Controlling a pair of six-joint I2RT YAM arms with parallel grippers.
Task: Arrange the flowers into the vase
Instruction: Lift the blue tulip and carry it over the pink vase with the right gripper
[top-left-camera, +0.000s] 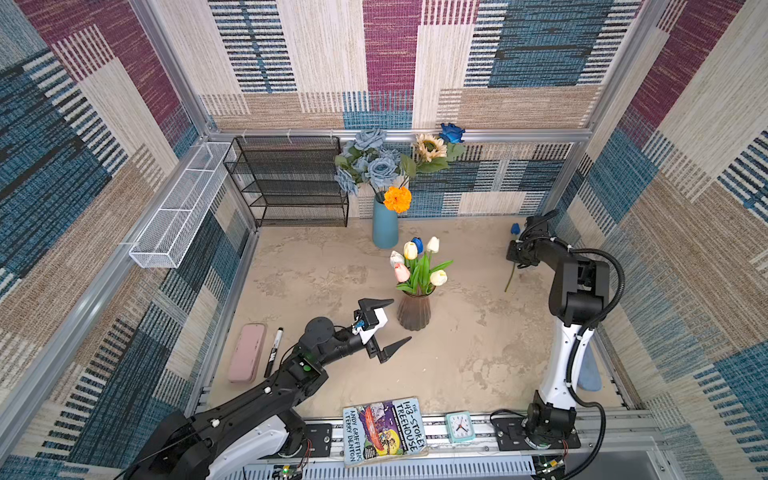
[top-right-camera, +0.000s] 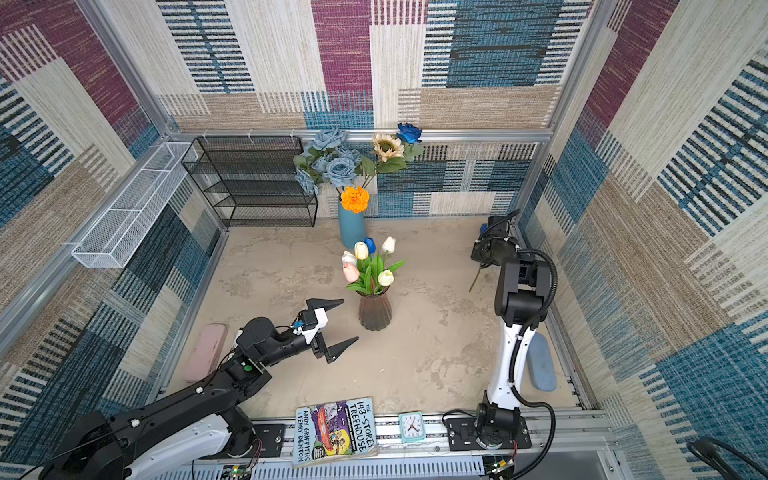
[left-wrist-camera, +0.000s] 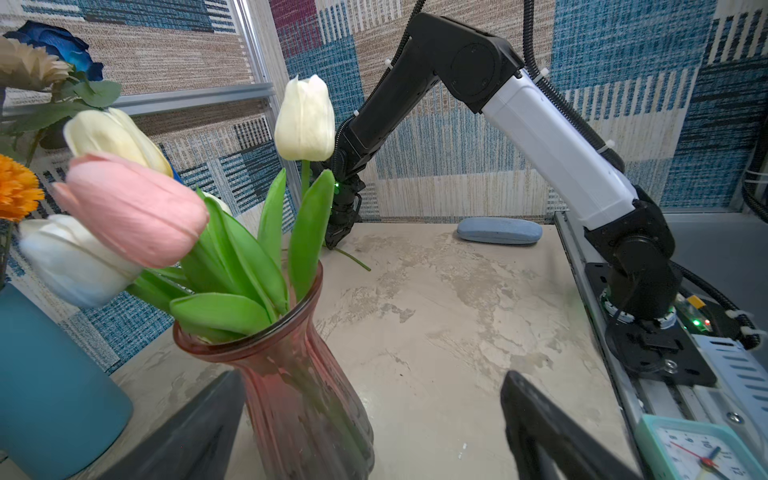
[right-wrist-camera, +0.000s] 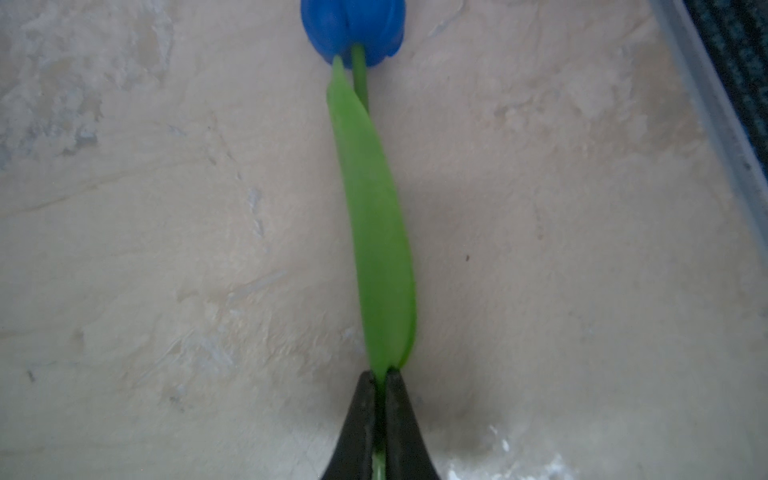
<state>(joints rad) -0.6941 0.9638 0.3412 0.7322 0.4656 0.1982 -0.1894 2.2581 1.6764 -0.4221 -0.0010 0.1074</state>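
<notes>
Right wrist view: right gripper (right-wrist-camera: 379, 376) pinched blue tulip (right-wrist-camera: 353, 29) stem at leaf base, likely for lift off table (right-wrist-camera: 166, 249); left gripper (top-right-camera: 350, 319) spread, idle beside vase (top-right-camera: 374, 311).

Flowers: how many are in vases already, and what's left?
Done: tulips stand in the glass vase; roses, sunflower, marigold in the blue vase. In hand: right gripper shut on a blue tulip. Remaining: placing it in a vase. The left gripper is open.
</notes>
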